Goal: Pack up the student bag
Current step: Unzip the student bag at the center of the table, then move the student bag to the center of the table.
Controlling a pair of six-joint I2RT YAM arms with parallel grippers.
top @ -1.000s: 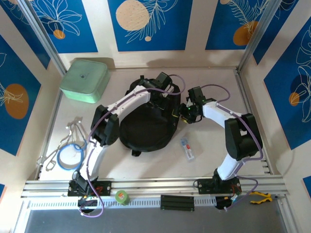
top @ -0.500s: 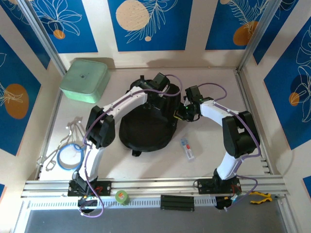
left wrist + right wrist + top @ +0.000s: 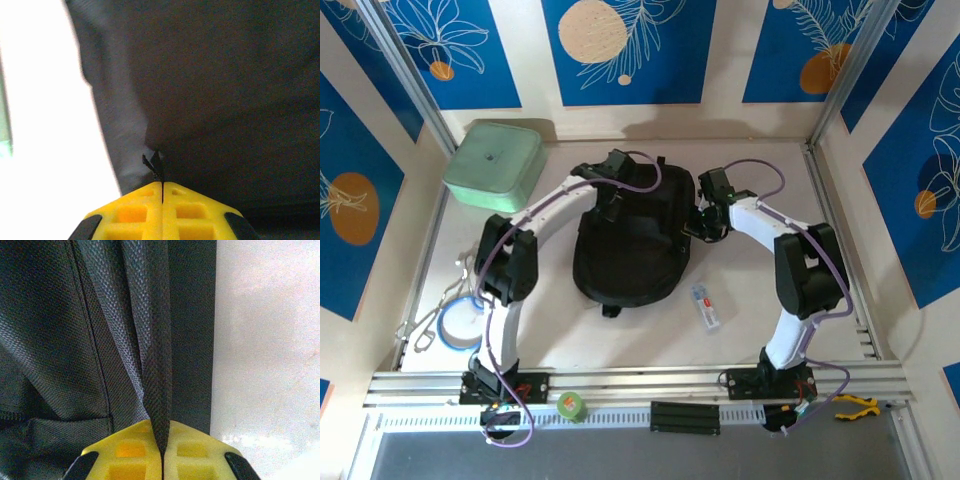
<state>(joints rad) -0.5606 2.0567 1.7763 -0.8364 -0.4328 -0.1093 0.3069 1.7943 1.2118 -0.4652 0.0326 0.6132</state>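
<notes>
Student bag lies flat mid-desk. Left fingers clenched on a fabric tuft at its far-left edge. Right fingers clamped on a strap at its right side. Mint box far-left corner. Small packet just right of the bag. Blue ring near-left.

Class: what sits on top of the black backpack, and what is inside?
The left gripper sits on the student bag, pinching its fabric. The inside cannot be seen; black fabric covers it.
</notes>
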